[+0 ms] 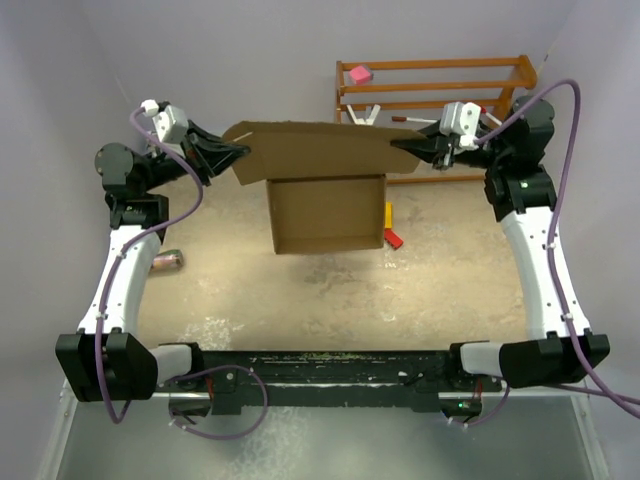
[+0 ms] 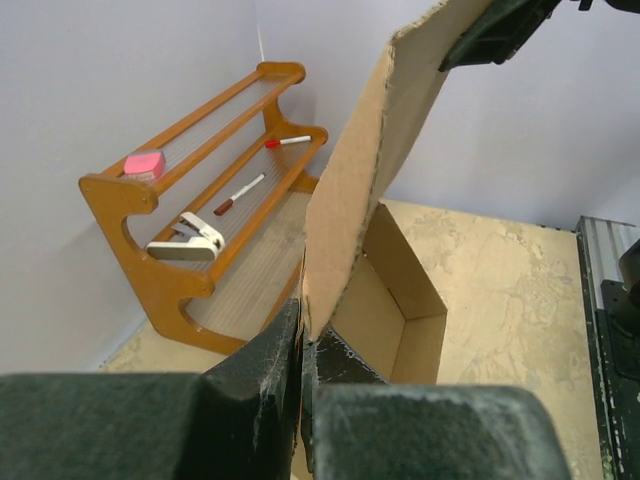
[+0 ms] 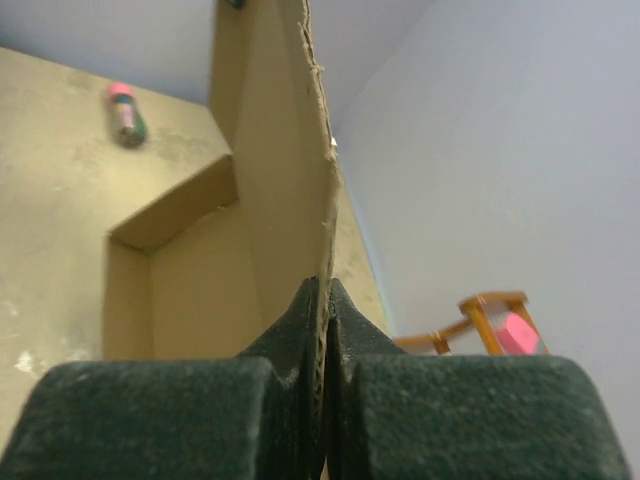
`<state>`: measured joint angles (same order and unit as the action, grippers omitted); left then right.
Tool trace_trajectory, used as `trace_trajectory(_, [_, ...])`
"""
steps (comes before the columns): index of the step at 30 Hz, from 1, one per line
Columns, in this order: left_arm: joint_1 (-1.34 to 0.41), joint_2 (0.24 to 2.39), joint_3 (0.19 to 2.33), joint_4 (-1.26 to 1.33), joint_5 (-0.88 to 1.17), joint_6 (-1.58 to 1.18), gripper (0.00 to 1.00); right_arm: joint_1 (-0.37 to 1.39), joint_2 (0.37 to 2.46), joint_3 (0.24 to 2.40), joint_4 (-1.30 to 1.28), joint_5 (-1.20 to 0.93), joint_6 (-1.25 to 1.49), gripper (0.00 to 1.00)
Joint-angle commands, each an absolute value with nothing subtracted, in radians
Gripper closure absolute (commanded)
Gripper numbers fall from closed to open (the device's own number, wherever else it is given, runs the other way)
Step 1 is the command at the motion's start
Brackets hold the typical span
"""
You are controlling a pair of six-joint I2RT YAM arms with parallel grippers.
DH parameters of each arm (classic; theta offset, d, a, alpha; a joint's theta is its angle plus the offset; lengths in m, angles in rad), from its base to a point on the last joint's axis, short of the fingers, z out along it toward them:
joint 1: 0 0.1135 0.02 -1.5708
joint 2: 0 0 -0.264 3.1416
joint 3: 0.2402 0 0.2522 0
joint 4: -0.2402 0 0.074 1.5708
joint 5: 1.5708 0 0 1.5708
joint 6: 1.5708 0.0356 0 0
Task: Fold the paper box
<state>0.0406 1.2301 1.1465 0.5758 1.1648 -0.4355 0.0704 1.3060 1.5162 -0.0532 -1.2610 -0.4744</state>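
Both ends of the flap (image 1: 320,150) on the box (image 1: 325,215) are gripped. The left end effector (image 1: 238,152), at centre-left of the overhead frame, has its fingers (image 2: 265,365) pressed together on the flap's left edge. Its wrist view shows the cardboard pinched between them and rising toward the top of the frame. The right end effector (image 1: 402,150), at centre-right, is likewise clamped on the flap's right edge, the sheet caught in the thin slit between its pads (image 3: 355,335).

The box sits on the desk (image 1: 300,300) in the middle of the overhead frame, a shallow open tray with upright walls. The flap joins it along the far wall and stands raised off the desk, close to upright in the wrist views.

Just right of the box lie a yellow block (image 1: 388,212) and a red block (image 1: 392,239). A can (image 1: 167,260) lies at the left of the frame. A wooden rack (image 1: 430,65) stands at the upper right with a pink block (image 1: 358,73) on top. The left wrist view shows two markers (image 2: 240,193) and a white object (image 2: 187,240) on its lower shelves.
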Motion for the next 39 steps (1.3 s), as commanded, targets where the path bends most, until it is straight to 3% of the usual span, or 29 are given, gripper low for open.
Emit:
trace_trajectory(1, [0.032, 1.227, 1.149, 0.606, 1.185, -0.459, 0.95, 0.056, 1.252, 1.566, -0.134, -1.055, -0.485, 1.0])
trace_trajectory(4, [0.033, 1.226, 1.149, 0.605, 1.184, -0.458, 0.95, 0.035, 1.285, 1.563, -0.129, -1.425, -0.485, 1.0])
trace_trajectory(7, [0.032, 1.235, 1.153, 0.612, 1.183, -0.465, 0.95, 0.036, 1.259, 1.462, 0.115, -1.382, -0.485, 1.0])
trace_trajectory(9, [0.032, 1.234, 1.153, 0.616, 1.184, -0.468, 0.95, 0.042, 1.265, 1.421, 0.278, -1.585, -0.485, 1.0])
trace_trajectory(12, [0.032, 1.242, 1.152, 0.618, 1.183, -0.467, 0.95, 0.063, 1.23, 1.358, 0.405, -1.482, -0.485, 1.0])
trace_trajectory(20, [0.033, 1.274, 1.136, 0.655, 1.179, -0.492, 0.95, 0.064, 1.228, 1.37, 0.165, -1.317, -0.485, 1.0])
trace_trajectory(23, [0.033, 1.282, 1.119, 0.655, 1.171, -0.491, 0.95, 0.064, 1.241, 1.333, 0.23, -1.265, -0.485, 1.0])
trace_trajectory(28, [0.03, 1.298, 1.096, 0.641, 1.17, -0.514, 0.95, 0.065, 1.287, 1.254, 0.502, -1.33, -0.485, 1.0])
trace_trajectory(39, [0.028, 1.355, 1.093, 0.753, 1.228, -0.528, 0.95, 0.064, 1.285, 1.223, 0.549, -1.391, -0.485, 1.0])
